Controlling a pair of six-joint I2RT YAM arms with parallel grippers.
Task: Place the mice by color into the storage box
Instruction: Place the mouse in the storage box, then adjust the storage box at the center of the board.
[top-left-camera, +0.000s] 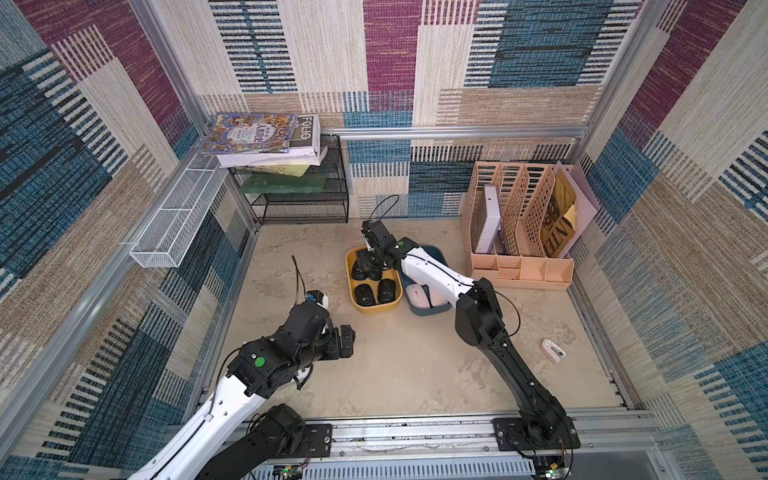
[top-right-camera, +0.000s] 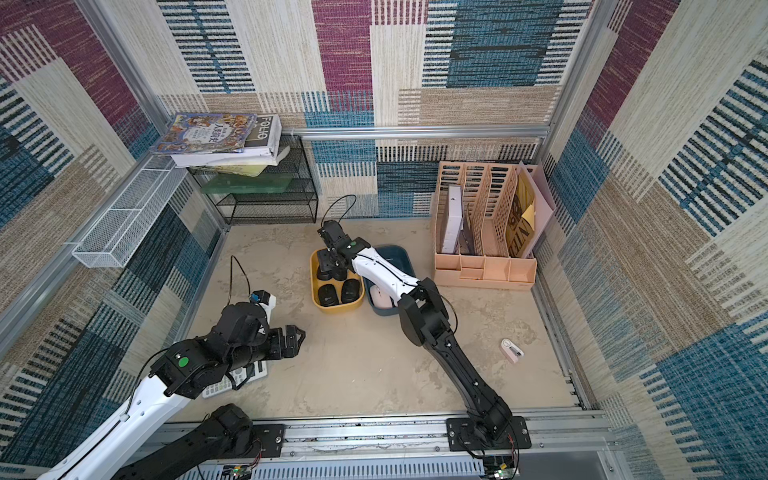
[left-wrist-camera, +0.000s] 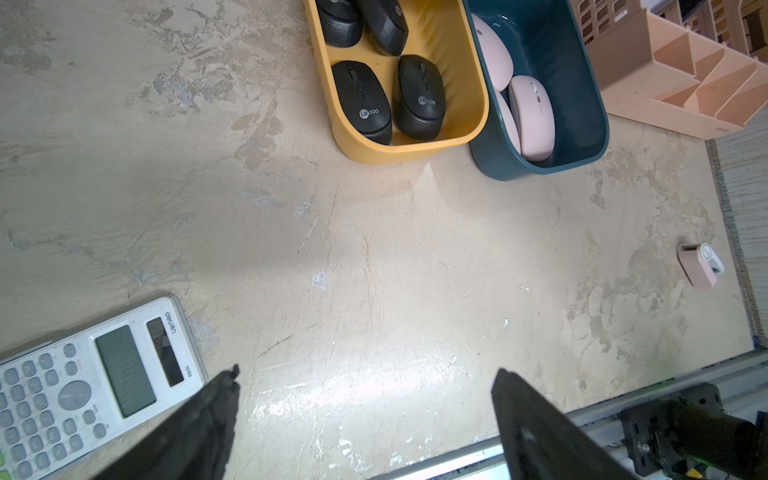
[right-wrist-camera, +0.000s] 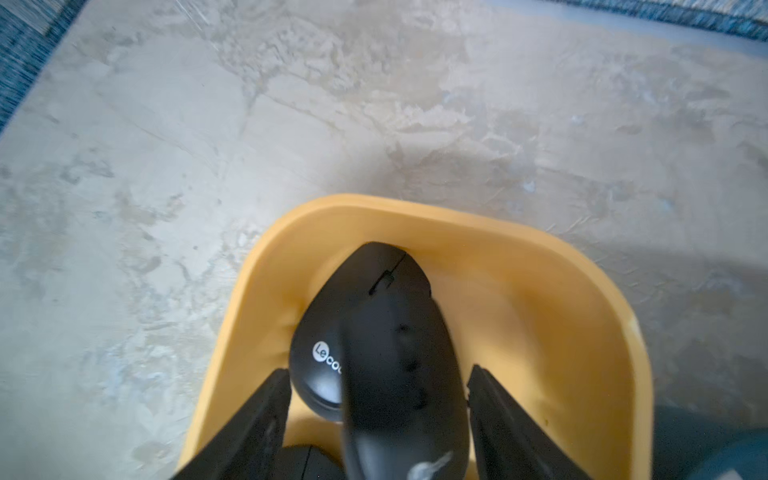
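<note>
In both top views the yellow storage box holds several black mice, two of them at its near end. The dark blue box beside it holds pale pink mice. My right gripper reaches into the far end of the yellow box. In the right wrist view its jaws stand open around a blurred black mouse, with a gap on each side. That mouse lies over another black mouse. My left gripper is open and holds nothing, above the bare table.
A white calculator lies under my left arm. A small pinkish-white gadget sits near the right wall. A peach desk organizer stands at the back right. A black wire rack with books stands at the back left, a white mesh basket on the left wall.
</note>
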